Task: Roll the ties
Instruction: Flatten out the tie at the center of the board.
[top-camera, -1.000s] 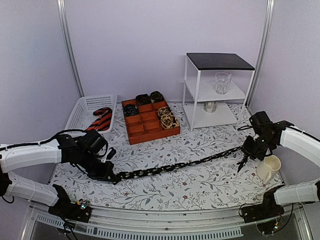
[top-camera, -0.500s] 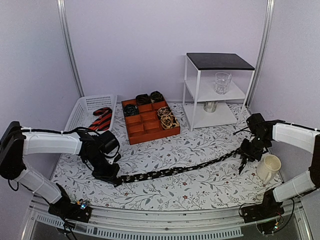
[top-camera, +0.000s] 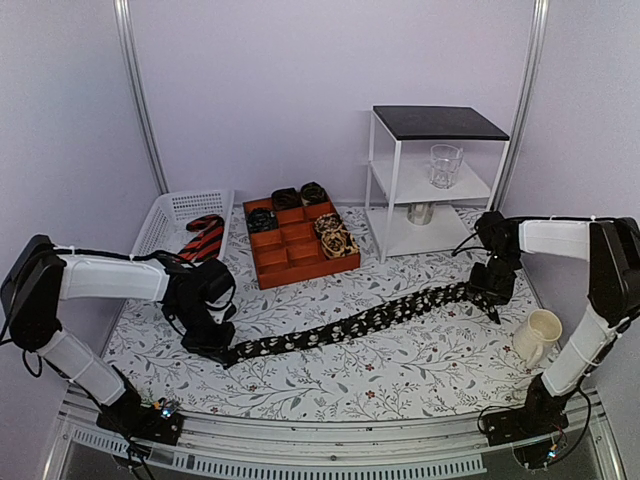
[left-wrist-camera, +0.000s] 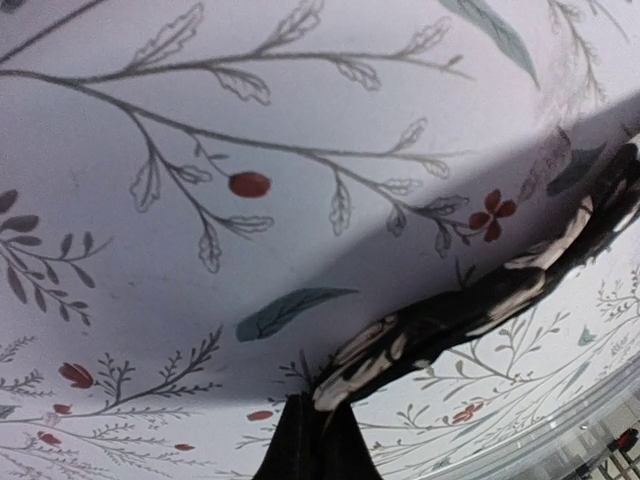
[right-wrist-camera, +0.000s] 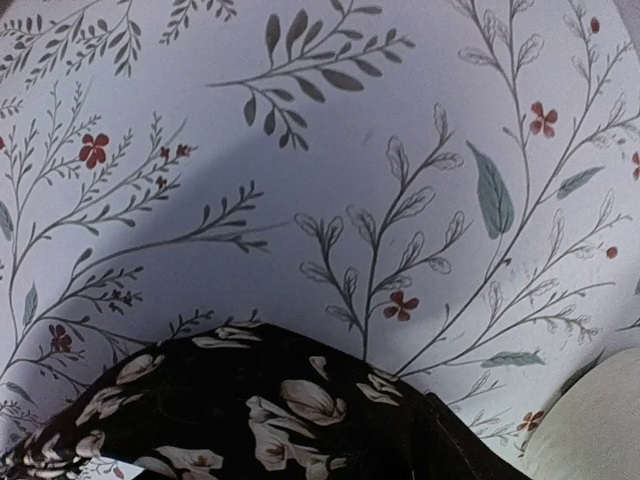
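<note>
top external: floral tie lies stretched flat on the table, narrow end left, wide end right
left gripper: pinched tight on the narrow end, low at the cloth
right gripper: over the wide end, honestly can't tell if it's apart or together
step tip: i'd guess rolling starts from the narrow end; keep turns snug and edges lined up so the coil doesn't cone
basket: striped tie, loose, not coiled
tray: rolled ties in the back row and right side
shelf: glass
mug: looks empty
</note>
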